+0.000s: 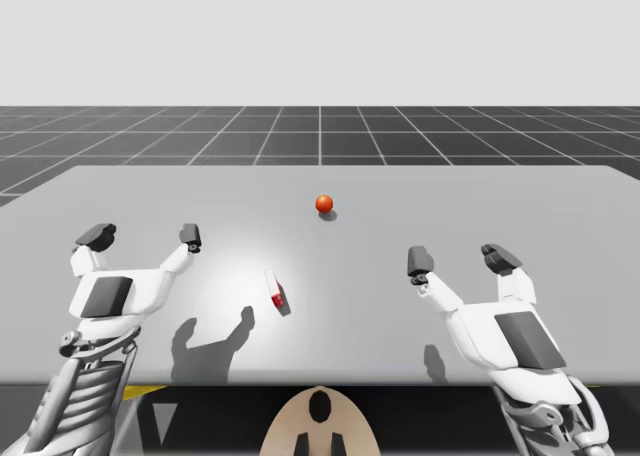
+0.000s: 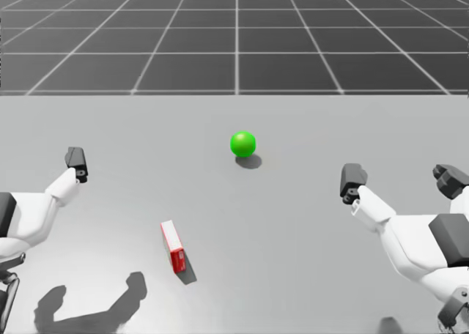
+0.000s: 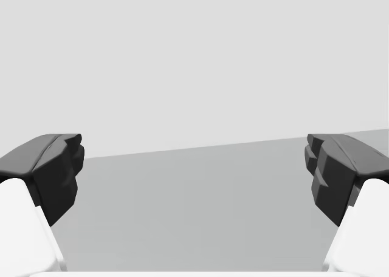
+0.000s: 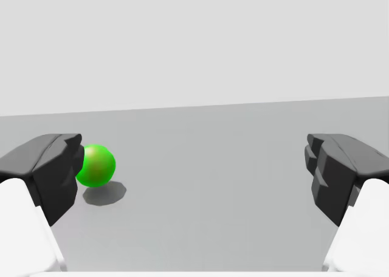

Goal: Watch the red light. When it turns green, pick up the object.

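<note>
Currently both sets of jaws are standing wide apart. The left gripper (image 1: 143,237) is hanging above the table (image 1: 520,191), its dark fingertips pointing toward the far edge, and its wrist view is looking across grey tabletop to a pale backdrop. The right gripper (image 1: 460,261) is hanging in much the same way on the other side. Both white forearms are coming in from the near edge, angling up and forward, and both are casting dark shadows on the surface beneath them.

Between the arms, the box (image 2: 173,247) is lying on the table, thin, white along its side and red at the end toward me. It is sitting nearer my left arm, well apart from both grippers.

Beyond the box, near the table's middle, the light (image 2: 242,143) is resting as a small ball. It is glowing green in the head and right wrist views, but showing orange-red in the high view. From the right wrist it is sitting ahead of the gripper, off toward one finger.

Past the table, a dark floor (image 2: 234,41) with a pale grid is stretching away under a flat grey sky.
</note>
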`<state>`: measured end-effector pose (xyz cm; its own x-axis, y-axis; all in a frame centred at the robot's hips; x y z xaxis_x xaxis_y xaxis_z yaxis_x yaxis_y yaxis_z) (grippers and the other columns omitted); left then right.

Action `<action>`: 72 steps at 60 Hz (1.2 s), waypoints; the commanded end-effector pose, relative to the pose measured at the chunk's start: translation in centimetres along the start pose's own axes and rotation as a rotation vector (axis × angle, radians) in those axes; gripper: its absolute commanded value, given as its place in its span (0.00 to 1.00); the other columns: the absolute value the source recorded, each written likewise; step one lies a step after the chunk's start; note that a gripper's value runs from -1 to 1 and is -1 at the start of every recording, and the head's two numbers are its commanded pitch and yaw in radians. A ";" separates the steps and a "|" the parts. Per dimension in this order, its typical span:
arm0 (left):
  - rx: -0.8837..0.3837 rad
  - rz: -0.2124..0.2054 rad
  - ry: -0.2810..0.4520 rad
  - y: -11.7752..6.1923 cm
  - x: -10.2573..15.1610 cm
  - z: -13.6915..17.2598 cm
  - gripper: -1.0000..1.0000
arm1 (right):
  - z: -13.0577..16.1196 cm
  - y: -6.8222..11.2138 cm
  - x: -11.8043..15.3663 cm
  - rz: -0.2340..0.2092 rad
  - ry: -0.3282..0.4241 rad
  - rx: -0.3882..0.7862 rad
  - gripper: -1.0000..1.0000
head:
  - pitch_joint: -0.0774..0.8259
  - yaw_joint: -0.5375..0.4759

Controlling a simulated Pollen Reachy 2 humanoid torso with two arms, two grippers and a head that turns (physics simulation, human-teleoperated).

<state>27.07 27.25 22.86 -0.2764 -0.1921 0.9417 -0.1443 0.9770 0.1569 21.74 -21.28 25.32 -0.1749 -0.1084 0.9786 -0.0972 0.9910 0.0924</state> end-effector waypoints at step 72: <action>-0.807 0.139 0.362 0.2 -2.8 2.8 0.00 | 0.0 0.2 -0.2 -0.028 0.006 -0.007 0.00 | 0.85 0.73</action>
<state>25.37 27.04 20.80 0.0336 -0.1210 0.9921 0.4665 0.8798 0.0915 21.79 -21.33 25.25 -0.1708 -0.1096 0.9792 -0.0988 0.9907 0.0936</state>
